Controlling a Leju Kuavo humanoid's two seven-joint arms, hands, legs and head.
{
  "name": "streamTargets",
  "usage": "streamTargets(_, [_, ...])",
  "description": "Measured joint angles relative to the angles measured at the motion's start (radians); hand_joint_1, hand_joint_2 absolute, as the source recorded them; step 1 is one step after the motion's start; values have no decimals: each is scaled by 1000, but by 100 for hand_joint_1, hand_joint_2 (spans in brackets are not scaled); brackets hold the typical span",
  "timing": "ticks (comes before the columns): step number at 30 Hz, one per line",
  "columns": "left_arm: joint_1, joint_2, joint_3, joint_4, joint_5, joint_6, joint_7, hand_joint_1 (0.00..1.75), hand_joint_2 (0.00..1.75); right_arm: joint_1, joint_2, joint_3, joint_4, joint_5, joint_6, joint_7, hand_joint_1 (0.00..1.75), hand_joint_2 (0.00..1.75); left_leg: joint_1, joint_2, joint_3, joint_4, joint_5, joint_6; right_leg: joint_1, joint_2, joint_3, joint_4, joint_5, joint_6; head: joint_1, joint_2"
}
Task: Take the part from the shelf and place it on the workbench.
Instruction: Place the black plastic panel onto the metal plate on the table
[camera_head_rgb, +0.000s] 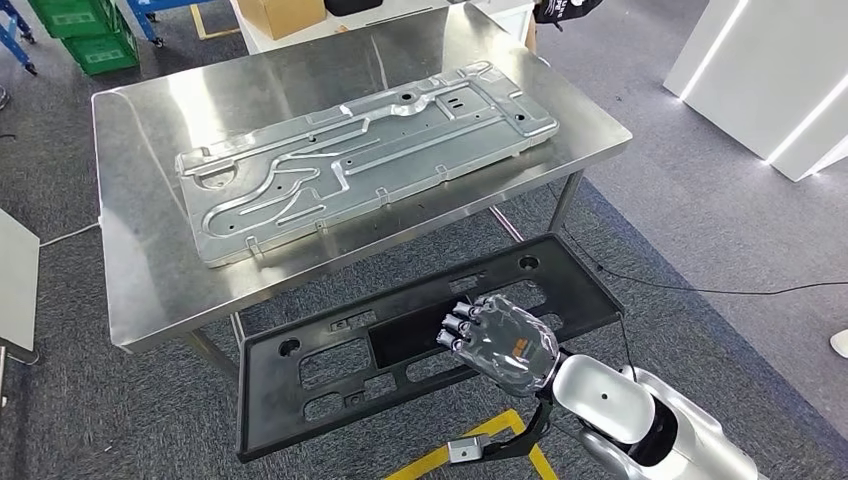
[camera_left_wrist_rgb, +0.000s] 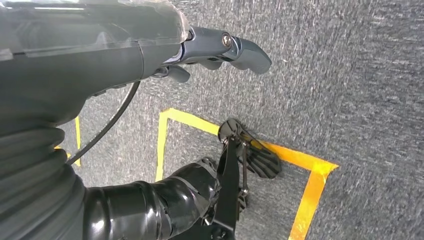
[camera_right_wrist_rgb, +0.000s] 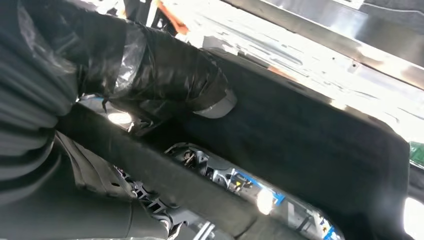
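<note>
**Black panel held just short of a bench that is already taken**

The right hand (camera_head_rgb: 500, 338) is gripping the black panel (camera_head_rgb: 330, 370) through one of its central cut-outs, fingers curled over the inner edge, and holding it flat in the air in front of the steel bench (camera_head_rgb: 130, 250) and lower than its top. From the wrist view the thumb (camera_right_wrist_rgb: 200, 85) is pressing against the panel's dark face. The left hand (camera_left_wrist_rgb: 220, 47) is hanging over the grey carpet beside the yellow tape (camera_left_wrist_rgb: 305, 165), holding nothing, fingers loosely curled and apart.

I would be worrying about three things. The grip is one-handed and off to one side of a long panel, so the far end may be sagging or twisting loose. The panel's near edge is sitting below the bench lip and could be catching on it while rising. And a silver stamped plate (camera_head_rgb: 370, 160) is already covering the middle of the bench, so the panel may be landing on it or overhanging the edge.
</note>
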Motion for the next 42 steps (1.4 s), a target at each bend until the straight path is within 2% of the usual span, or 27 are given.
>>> streamTargets(3, [0,0,0,0,0,0,0,0,175,-1,0,0,0,0,0,0,175,175,-1,0,0,0,-1,4,-1,0,2,-5,3,7,0,0])
streamTargets(7, [0,0,0,0,0,0,1,0,175,-3,0,0,0,0,0,0,175,175,-3,0,0,1,-2,9,-3,0,3,-8,4,22,0,0])
streamTargets(19, [0,0,0,0,4,2,8,0,175,-4,0,0,0,-5,0,4,175,175,-4,0,0,4,-3,11,-1,0,3,-8,4,26,0,0])
streamTargets(22, [0,1,0,0,8,2,9,0,175,-4,0,1,0,-5,0,4,175,175,-7,0,-5,8,-9,22,-8,0,3,-11,5,35,0,0])
streamTargets(25, [0,2,0,0,7,2,9,0,175,-4,0,2,1,-7,0,5,175,175,-7,-2,3,-12,-21,46,-11,0,2,9,16,50,0,0])
streamTargets(26, [1,2,0,0,6,2,9,0,175,-4,0,3,2,-7,0,6,175,175,-6,-3,14,-20,-24,56,-12,1,-5,28,14,51,0,0])
streamTargets(27, [1,2,0,-1,6,3,10,0,175,-6,0,3,2,-8,0,6,175,175,-6,-4,26,-24,-27,64,-12,3,-23,57,0,50,1,0])
streamTargets(29, [2,3,0,-1,6,3,12,0,175,-6,-1,4,3,-11,0,6,175,175,-10,-3,44,-26,-27,72,-9,8,-91,165,-53,46,2,0])
streamTargets(30, [3,3,0,-1,5,3,13,0,175,-6,-2,6,3,-12,0,6,175,175,-12,-2,48,-24,-27,72,-7,10,-133,230,-79,45,3,0])
streamTargets(31, [3,3,0,-1,5,4,14,0,175,-4,-3,7,4,-14,0,6,175,175,-13,-2,52,-22,-28,70,-5,11,-167,276,-92,44,3,0])
streamTargets(32, [3,3,0,-1,5,6,16,0,175,-3,-4,9,5,-15,0,6,175,175,-13,-2,57,-20,-30,67,-4,12,-186,292,-91,42,3,0])
streamTargets(33, [4,3,0,-1,4,7,18,0,175,-2,-4,10,5,-16,0,6,175,175,-13,-3,64,-16,-35,62,-5,11,-184,268,-73,40,3,0])
streamTargets(35, [5,2,0,-1,3,9,24,0,175,-3,-5,10,6,-18,0,6,175,175,-11,-6,77,-9,-55,51,-5,11,-143,140,7,35,3,0])
streamTargets(36, [5,2,0,-1,4,9,25,0,175,-3,-6,11,6,-19,0,6,175,175,-11,-8,82,-4,-65,44,-2,10,-125,85,34,31,3,0])
streamTargets(37, [5,2,0,-1,5,8,26,0,175,-3,-7,12,7,-19,1,6,175,175,-11,-10,81,1,-75,35,1,10,-114,53,55,24,3,0])
streamTargets(40, [2,2,0,-1,7,6,26,0,175,-1,-9,15,8,-21,1,6,175,175,-11,-11,80,16,-85,12,7,14,-106,48,56,1,2,0])
streamTargets(41, [1,2,0,-1,7,6,26,0,175,-2,-9,15,8,-21,1,6,175,175,-9,-9,72,36,-80,6,6,14,-101,43,55,-5,2,0])
streamTargets(42, [-1,1,0,-1,7,7,26,0,175,-3,-9,15,8,-21,1,6,175,175,-8,-7,51,72,-79,2,5,13,-94,37,53,-10,1,0])
